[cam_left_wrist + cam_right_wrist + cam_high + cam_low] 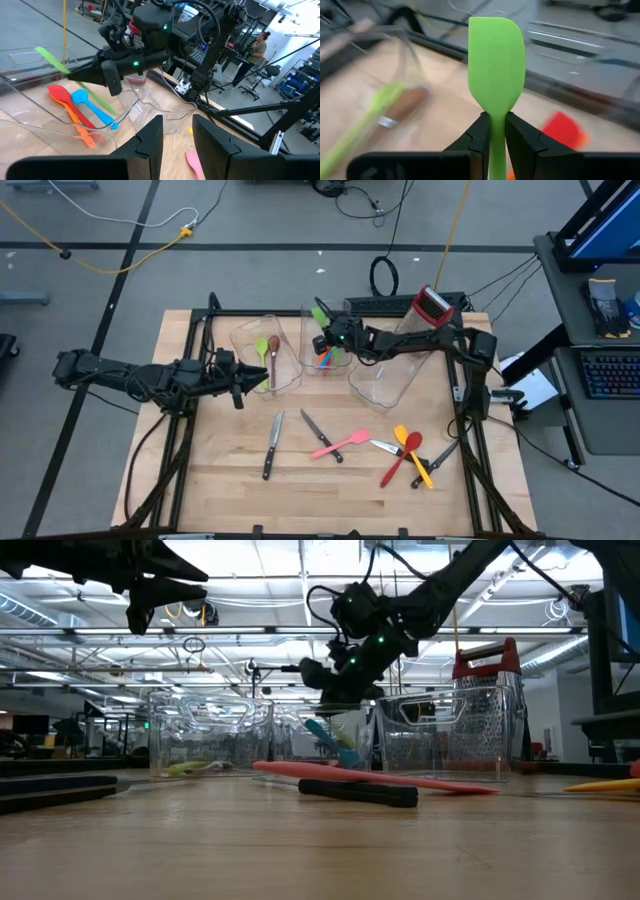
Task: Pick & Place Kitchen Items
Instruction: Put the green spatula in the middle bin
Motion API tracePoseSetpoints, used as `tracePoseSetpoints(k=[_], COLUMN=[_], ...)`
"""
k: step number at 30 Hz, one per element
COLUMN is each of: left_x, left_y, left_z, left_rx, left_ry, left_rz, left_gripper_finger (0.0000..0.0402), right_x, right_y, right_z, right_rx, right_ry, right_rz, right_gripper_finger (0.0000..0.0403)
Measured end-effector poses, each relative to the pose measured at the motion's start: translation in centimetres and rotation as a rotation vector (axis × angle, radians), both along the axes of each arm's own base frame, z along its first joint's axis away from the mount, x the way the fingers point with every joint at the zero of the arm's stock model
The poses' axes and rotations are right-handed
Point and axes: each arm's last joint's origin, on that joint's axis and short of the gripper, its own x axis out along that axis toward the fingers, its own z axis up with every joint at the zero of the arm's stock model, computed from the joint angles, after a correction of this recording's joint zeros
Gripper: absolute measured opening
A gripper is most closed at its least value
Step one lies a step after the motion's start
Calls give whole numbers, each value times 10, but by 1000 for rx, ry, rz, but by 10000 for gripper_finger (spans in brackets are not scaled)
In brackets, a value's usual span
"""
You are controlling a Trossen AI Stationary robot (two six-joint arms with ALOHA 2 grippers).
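Observation:
My right gripper [326,332] hangs over the middle clear bin [308,365] and is shut on a green spatula [319,313], whose blade [496,60] sticks out past the fingertips. An orange, a blue and a red utensil [80,107] lie in that bin. In the left bin [262,358] lie a green spoon and a brown spoon. My left gripper [240,384] waits near the left bin, level and open, nothing between its fingers [150,137]. Knives [272,445], a pink spatula [342,445], a red spoon [400,460] and a yellow utensil [414,452] lie flat on the table. My right gripper pinches the green spatula between its two fingers at the neck [496,122], just below the blade. The fingers cross the handle at an angle, slanting down from the table's right. The spatula's blade is above the middle bin, its handle end [102,102] slanting down toward the utensils inside.
A third clear bin [385,380] stands at the right, with a red-topped metal grater [428,308] leaning at its far end. A person stands in the room beyond the table [260,42]. Bare wood lies along the table's near edge [330,500].

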Motion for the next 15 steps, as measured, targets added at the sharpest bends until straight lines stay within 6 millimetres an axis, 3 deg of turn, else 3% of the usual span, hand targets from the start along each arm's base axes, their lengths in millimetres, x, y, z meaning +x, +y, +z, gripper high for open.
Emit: tracePoseSetpoints(k=[10, 15], left_x=[0, 0], left_y=[-1, -1], left_z=[0, 0], left_rx=[-4, 0], left_ry=[0, 2], left_rz=[-25, -25], left_gripper_finger=[106, 106], right_x=[2, 2], right_y=[0, 0], right_z=[-7, -7], right_rx=[1, 4], right_ry=[19, 24], right_rz=[27, 26], right_gripper_finger=[46, 81])
